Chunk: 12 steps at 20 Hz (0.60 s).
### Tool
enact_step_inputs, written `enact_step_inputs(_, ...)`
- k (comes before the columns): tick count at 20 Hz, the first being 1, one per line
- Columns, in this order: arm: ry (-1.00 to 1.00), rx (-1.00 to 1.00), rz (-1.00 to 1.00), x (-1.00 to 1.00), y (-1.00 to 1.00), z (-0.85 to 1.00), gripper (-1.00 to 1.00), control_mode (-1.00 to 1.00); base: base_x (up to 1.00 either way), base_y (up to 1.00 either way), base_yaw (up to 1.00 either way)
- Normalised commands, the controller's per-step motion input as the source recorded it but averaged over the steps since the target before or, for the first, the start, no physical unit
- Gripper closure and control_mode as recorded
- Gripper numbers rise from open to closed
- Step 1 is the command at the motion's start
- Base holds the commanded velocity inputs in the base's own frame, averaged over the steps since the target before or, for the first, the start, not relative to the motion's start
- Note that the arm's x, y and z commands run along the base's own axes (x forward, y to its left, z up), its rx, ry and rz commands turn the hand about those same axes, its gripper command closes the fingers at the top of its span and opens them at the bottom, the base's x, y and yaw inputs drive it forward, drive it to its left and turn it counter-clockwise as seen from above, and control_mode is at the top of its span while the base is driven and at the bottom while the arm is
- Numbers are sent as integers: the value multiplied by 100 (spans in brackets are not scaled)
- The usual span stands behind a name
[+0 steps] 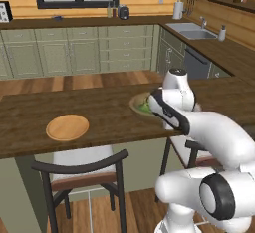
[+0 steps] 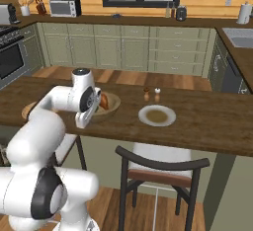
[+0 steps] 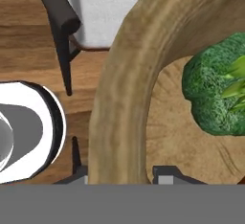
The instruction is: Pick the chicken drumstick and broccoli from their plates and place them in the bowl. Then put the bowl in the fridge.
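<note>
The deep wooden bowl point(image 3: 119, 98) sits near the counter's front edge, also seen as the bowl point(image 1: 138, 108) and the bowl point(image 2: 112, 107). Inside it lie the green broccoli point(image 3: 215, 94), visible too as the broccoli point(image 1: 145, 107), and the reddish-brown chicken drumstick point(image 2: 104, 100). My gripper point(image 3: 122, 173) is shut on the bowl's near rim, one tip inside the wall and one outside. The flat wooden plate point(image 1: 67, 127) and the pale plate point(image 2: 156, 115) are both bare. The fridge is out of view.
Two small shakers point(image 2: 151, 95) stand behind the pale plate. A dark-framed chair point(image 1: 82, 170) is tucked under the counter's near edge, and another chair point(image 2: 160, 168) stands to the right. Green cabinets point(image 1: 74, 53) and a sink point(image 1: 191, 30) line the far walls.
</note>
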Motion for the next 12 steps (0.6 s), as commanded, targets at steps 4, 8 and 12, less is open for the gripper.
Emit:
enact_step_inputs(4,0,0,13,-100,0,61,100,-100,0,0,0)
enact_step_inputs(8,-1,0,10,-100,0,46,100,-100,0,0,0)
enact_step_inputs(12,0,0,7,-91,0,44,100,-100,0,0,0)
